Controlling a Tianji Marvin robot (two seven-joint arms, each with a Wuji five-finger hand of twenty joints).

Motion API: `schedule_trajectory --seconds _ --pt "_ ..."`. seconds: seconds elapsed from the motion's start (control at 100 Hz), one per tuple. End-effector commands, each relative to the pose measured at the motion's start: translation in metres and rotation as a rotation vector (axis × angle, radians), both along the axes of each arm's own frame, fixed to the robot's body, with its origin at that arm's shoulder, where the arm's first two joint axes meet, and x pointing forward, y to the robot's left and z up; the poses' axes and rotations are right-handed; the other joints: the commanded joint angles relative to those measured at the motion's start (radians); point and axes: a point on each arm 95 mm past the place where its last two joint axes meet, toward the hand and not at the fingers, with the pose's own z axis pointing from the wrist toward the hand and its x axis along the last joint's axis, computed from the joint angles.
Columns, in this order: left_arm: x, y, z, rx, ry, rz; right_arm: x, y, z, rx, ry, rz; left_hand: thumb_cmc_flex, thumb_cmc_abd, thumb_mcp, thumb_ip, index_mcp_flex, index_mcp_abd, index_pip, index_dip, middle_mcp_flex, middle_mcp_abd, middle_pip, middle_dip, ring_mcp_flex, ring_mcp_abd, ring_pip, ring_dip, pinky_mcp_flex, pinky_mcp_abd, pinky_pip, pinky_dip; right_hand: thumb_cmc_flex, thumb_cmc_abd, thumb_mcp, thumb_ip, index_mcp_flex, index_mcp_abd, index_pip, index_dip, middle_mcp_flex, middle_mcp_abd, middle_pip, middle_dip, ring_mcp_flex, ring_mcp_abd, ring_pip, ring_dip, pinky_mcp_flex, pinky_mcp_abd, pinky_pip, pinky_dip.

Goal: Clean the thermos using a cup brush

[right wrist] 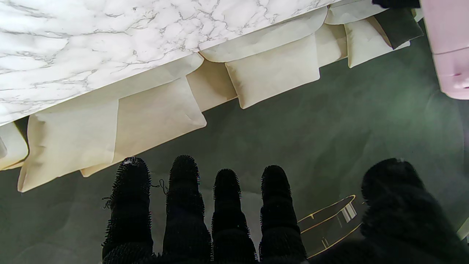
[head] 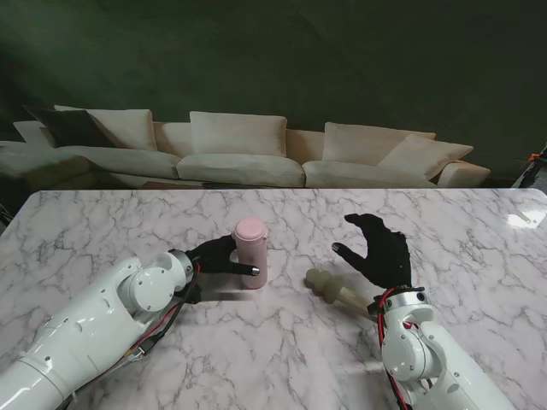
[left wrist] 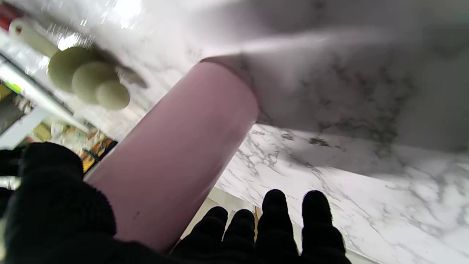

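The pink thermos [head: 251, 250] stands upright on the marble table [head: 102, 231], left of centre. My left hand [head: 219, 254] is open around its lower half, thumb across the front and fingers behind; the left wrist view shows the thermos [left wrist: 176, 154] between thumb [left wrist: 55, 190] and fingers [left wrist: 274, 220]. The beige cup brush [head: 329, 285] lies flat to the right of the thermos, its handle pointing toward my right arm; it shows again as the brush [left wrist: 89, 80]. My right hand [head: 380, 252] hovers open just beyond the brush, fingers [right wrist: 205, 212] spread with nothing between them.
A cream sofa [head: 239, 158] with cushions runs along the far side of the table. The table's far edge [head: 273, 190] lies well beyond both hands. A bright glare patch [head: 523, 218] sits at the far right of the marble.
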Motion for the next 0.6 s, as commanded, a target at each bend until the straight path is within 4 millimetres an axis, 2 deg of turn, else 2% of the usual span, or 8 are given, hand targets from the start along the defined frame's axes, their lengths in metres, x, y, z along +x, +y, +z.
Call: schedule_trajectory --seconds 0.0,0.09,0.24,0.3,0.38,0.48,0.54,0.59 --pt "0.002 -0.011 -0.002 -0.023 0.025 0.01 0.0 0.001 -0.002 0.001 0.003 -0.005 -0.035 -0.03 0.0 -0.012 -0.025 -0.002 -0.01 0.004 -0.058 0.009 -0.011 0.008 -0.034 0.002 -0.02 -0.002 -0.003 -0.023 -0.038 0.018 0.026 -0.023 0.018 0.018 -0.054 0.024 -0.007 -0.002 -0.037 -0.004 0.023 0.01 -0.023 -0.034 0.016 0.016 -0.017 -0.017 -0.011 -0.001" --pt "0.003 -0.017 -0.006 -0.049 0.058 0.031 0.001 0.002 -0.002 -0.004 0.002 -0.001 -0.033 -0.056 0.002 -0.013 -0.02 -0.035 -0.027 -0.042 -0.06 0.019 -0.019 -0.014 -0.044 0.028 -0.019 -0.006 0.0 -0.014 -0.037 0.015 0.024 -0.026 0.019 0.018 -0.065 0.023 -0.005 0.001 -0.047 -0.003 0.028 0.012 -0.025 -0.035 0.017 0.017 -0.018 -0.017 -0.012 0.0" --pt "0.005 -0.028 -0.01 -0.091 0.092 0.055 0.003 0.003 -0.003 -0.008 -0.004 0.0 -0.001 -0.085 0.008 -0.011 -0.017 -0.147 -0.007 -0.055 -0.063 0.037 -0.019 -0.029 -0.06 0.137 0.0 0.004 0.019 0.067 -0.02 0.017 0.026 -0.026 0.023 0.019 -0.087 0.018 -0.009 0.003 -0.068 -0.003 0.031 0.012 -0.031 -0.037 0.017 0.016 -0.025 -0.015 -0.016 -0.001" --pt "0.005 -0.034 -0.014 -0.127 0.095 0.083 0.003 0.004 -0.002 -0.009 -0.011 -0.002 0.039 -0.078 0.007 -0.003 -0.011 -0.239 0.055 0.1 -0.062 0.027 -0.017 -0.029 -0.064 0.156 0.008 0.01 0.018 0.134 -0.002 0.014 0.027 -0.025 0.024 0.018 -0.084 0.013 -0.005 0.006 -0.075 -0.002 0.034 0.012 -0.032 -0.038 0.018 0.016 -0.025 -0.015 -0.016 -0.001" --pt "0.005 -0.044 -0.018 -0.207 0.103 0.15 0.003 0.004 -0.003 -0.009 -0.014 -0.002 0.15 -0.071 0.014 0.012 0.187 -0.374 0.155 0.195 -0.057 -0.011 -0.011 -0.005 -0.083 0.166 0.006 0.01 -0.012 0.26 -0.004 0.021 0.024 -0.024 0.023 0.018 -0.089 0.013 -0.006 0.007 -0.083 -0.002 0.036 0.012 -0.036 -0.039 0.019 0.016 -0.029 -0.013 -0.019 -0.001" --pt "0.005 -0.058 -0.025 -0.302 0.085 0.244 0.003 0.004 -0.003 -0.011 -0.021 -0.006 0.374 -0.058 0.02 0.056 0.443 -0.367 0.381 0.365 0.006 -0.047 0.019 0.042 -0.098 0.161 0.006 0.01 -0.03 0.323 -0.027 0.041 0.026 -0.021 0.024 0.018 -0.094 0.013 -0.007 0.008 -0.094 -0.001 0.037 0.012 -0.039 -0.042 0.019 0.017 -0.033 -0.012 -0.022 -0.002" --pt "0.003 -0.067 -0.025 -0.368 0.084 0.289 0.003 0.004 -0.003 -0.008 -0.021 -0.007 0.51 -0.115 0.044 0.092 0.494 -0.355 0.502 0.507 0.048 -0.069 0.044 0.058 -0.089 0.149 0.008 0.008 -0.033 0.315 -0.039 0.045 0.027 -0.021 0.024 0.018 -0.093 0.01 -0.006 0.01 -0.097 -0.001 0.039 0.011 -0.042 -0.041 0.019 0.016 -0.038 -0.012 -0.025 -0.003" --pt "0.003 -0.072 -0.024 -0.402 0.066 0.307 0.003 0.004 -0.003 -0.007 -0.02 -0.009 0.554 -0.116 0.063 0.12 0.494 -0.333 0.612 0.573 0.111 -0.055 0.075 0.074 -0.043 0.155 0.02 0.007 0.002 0.319 -0.019 0.057 0.027 -0.02 0.024 0.017 -0.094 0.01 -0.006 0.01 -0.098 -0.001 0.04 0.011 -0.042 -0.041 0.019 0.017 -0.039 -0.011 -0.027 -0.003"
